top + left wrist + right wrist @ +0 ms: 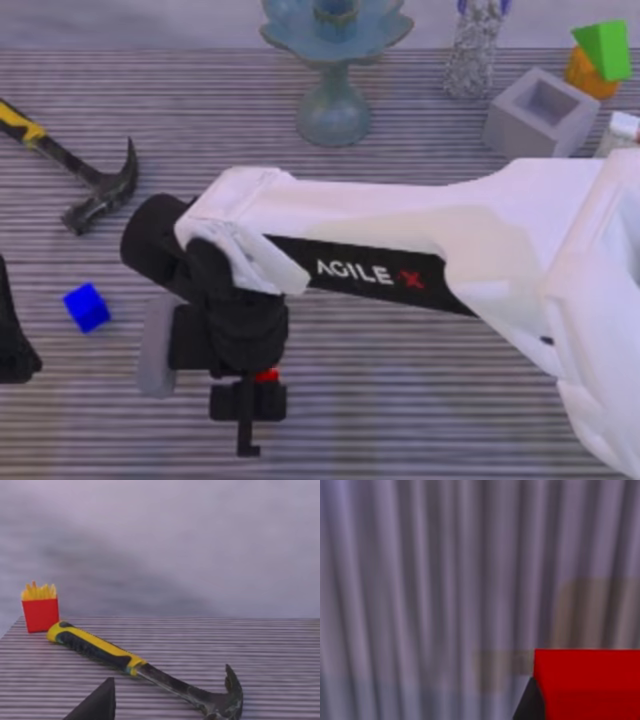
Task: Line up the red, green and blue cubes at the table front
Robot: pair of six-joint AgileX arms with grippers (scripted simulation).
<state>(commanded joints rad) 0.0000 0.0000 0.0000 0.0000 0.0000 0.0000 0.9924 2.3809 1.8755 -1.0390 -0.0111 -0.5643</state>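
Red shows between the black fingers of my right end effector [250, 398], so I judge it closed on the red cube [266, 376]; the right wrist view confirms it, with the red cube filling its corner against a dark fingertip [527, 705] and striped worktop beyond. From the centre of the top view, that end effector sits at about seven o'clock, near the front edge, pointing down. I read this as the placing step: the cube is carried low over the front strip because the row belongs there.

Moving outward, the white right arm [450, 245] stretches in from three o'clock across the middle of the worktop [400, 400], hiding much of it. The blue cube [87, 307] rests at nine o'clock, apart from the red one and not yet in line. I cannot find the green cube; it may lie beneath the arm.

My left end effector [10, 340] is parked at the nine o'clock edge; I cannot tell whether it is open. Its camera looks at a hammer [145, 672] and a carton of fries [40, 609]. At two o'clock sits a grey hollow box [540, 112] with a green wedge [605, 48] behind, and a blue pedestal stand [334, 60] at twelve.
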